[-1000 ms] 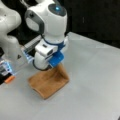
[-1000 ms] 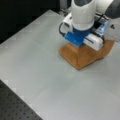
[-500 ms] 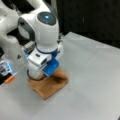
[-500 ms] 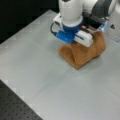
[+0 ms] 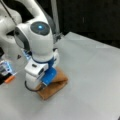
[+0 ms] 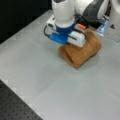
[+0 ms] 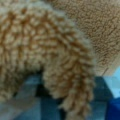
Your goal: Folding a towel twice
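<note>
The orange-brown towel [image 5: 55, 85] lies on the grey table as a small bundle, one side raised and curled over in an arch [image 6: 86, 48]. My gripper [image 5: 42, 86] is low over the bundle's left end in a front view, its fingertips hidden behind the blue and white hand [image 6: 65, 37]. In the wrist view a thick loop of terry cloth [image 7: 50, 47] hangs right in front of the camera, pinched at the grey-blue fingers [image 7: 27, 92]. More flat towel [image 7: 100, 27] lies beyond it.
A small orange object [image 5: 9, 79] and a blue-and-white item [image 5: 5, 68] sit at the table's left edge beside the arm's base. A clear blue-tinted item [image 6: 102, 26] stands behind the towel. A dark perforated surface [image 6: 15, 107] borders the table.
The hand has travelled across the towel with the cloth's edge in it and dropped lower. The towel now stands bunched in a rolled arch.
</note>
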